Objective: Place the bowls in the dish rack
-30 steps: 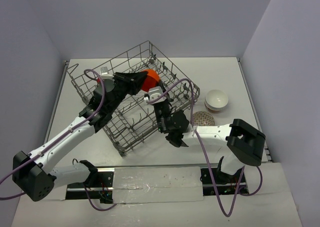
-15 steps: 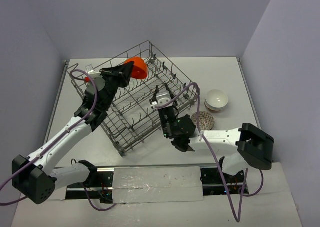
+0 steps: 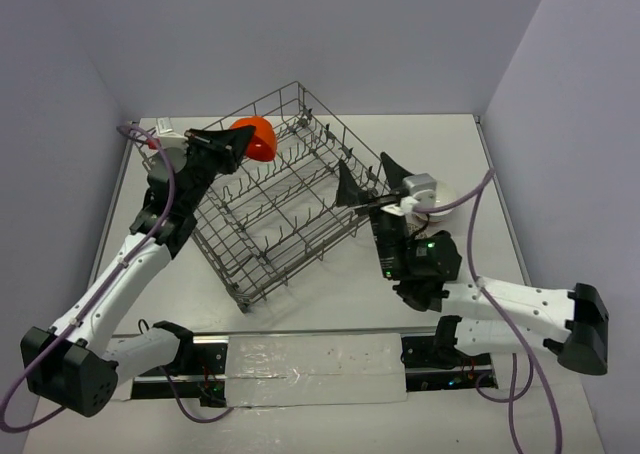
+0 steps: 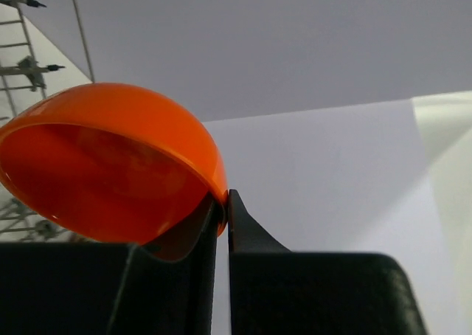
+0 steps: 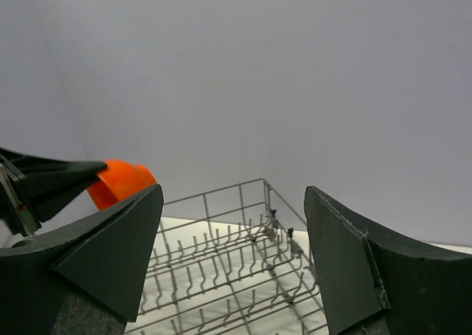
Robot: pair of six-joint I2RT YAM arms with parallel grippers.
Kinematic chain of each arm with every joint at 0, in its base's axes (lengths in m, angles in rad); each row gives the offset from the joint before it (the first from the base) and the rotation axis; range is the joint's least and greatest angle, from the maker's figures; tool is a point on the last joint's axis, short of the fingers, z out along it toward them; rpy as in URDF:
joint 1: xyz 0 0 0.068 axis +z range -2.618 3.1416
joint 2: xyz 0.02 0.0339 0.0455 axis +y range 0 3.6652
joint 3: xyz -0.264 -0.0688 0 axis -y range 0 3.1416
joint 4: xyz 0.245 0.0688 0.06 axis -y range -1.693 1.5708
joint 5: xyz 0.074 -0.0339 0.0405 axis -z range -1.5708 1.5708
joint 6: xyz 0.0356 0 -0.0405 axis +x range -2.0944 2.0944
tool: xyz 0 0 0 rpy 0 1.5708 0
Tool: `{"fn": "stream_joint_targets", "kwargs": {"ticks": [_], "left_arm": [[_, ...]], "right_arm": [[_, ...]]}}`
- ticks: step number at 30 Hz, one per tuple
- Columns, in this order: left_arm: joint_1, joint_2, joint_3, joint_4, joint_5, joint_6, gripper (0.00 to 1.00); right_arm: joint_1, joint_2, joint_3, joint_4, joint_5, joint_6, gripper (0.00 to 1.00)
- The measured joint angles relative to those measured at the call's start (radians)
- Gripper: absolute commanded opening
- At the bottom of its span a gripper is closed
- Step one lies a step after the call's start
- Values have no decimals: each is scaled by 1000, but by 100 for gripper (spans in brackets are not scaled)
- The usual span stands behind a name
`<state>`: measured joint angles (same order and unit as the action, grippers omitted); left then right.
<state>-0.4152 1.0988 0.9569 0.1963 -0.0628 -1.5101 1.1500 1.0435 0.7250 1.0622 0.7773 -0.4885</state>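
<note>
Item: orange bowl point(image 3: 256, 137), rim pinched in left gripper point(image 3: 238, 146), held above dish rack point(image 3: 270, 234), far left edge. Right gripper point(image 3: 368, 179): wide, empty. Step: placing. Next, likely: lower between tines, release.

No text, label, brand, number or sign can be read in any view; no legible marking is made out on the orange-red round bowl point(image 4: 110, 161) or the grey metal wire dish rack point(image 3: 285, 209).
</note>
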Motion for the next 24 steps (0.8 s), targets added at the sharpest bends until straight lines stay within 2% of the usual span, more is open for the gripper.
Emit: {"fn": "stream_joint_targets", "kwargs": {"ticks": [3,7,13,19,24], "left_arm": [[78,-10,5,-37,129,101,0],[164,-11,5,-67,319,212,0],[183,-11,-47,-73,506,294,0],[182,-8,-181,-62,558,271,0],[168,-8,-222,-56,554,251,0]], "right_arm": [[-16,-114,-20,-107,-30,92,86],[-45,-220,-39,-271,-75,204,93],[-64,-308,-77,-417,-116,299,93],[-69,-322,-98,-475,-117,338,93],[-72,-321,-98,-486,-117,343,93]]}}
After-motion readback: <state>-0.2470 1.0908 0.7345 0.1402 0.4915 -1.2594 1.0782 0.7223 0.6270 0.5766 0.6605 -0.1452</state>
